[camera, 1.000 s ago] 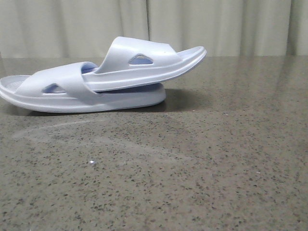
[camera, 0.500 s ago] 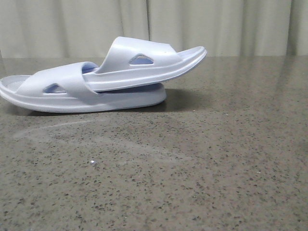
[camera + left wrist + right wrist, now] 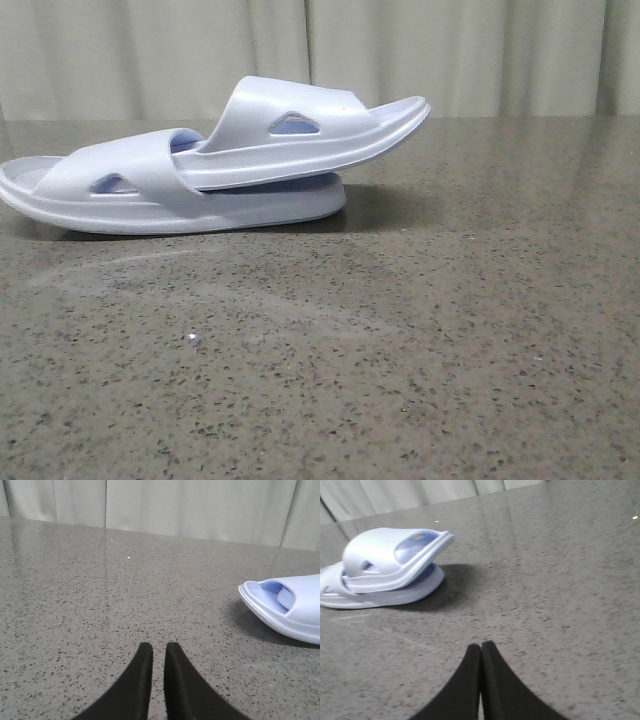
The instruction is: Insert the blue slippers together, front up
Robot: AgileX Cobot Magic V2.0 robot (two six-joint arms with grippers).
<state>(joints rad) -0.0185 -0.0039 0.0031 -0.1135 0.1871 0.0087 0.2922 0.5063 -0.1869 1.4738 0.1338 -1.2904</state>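
The two blue slippers lie nested at the back left of the table. The lower slipper [image 3: 150, 205] rests flat. The upper slipper [image 3: 300, 135] is pushed under the lower one's strap and slants up to the right, with its free end in the air. The right wrist view shows both, the upper slipper [image 3: 385, 550] on the lower slipper [image 3: 385, 596]. One slipper's end [image 3: 292, 605] shows in the left wrist view. My left gripper [image 3: 159, 647] is empty, with only a narrow slit between its fingers, and stays apart from the slipper. My right gripper [image 3: 481, 645] is shut and empty, well short of the pair.
The grey speckled stone table [image 3: 400, 350] stretches in front of and to the right of the slippers. A pale curtain [image 3: 450, 50] hangs behind the table's far edge. Neither arm shows in the front view.
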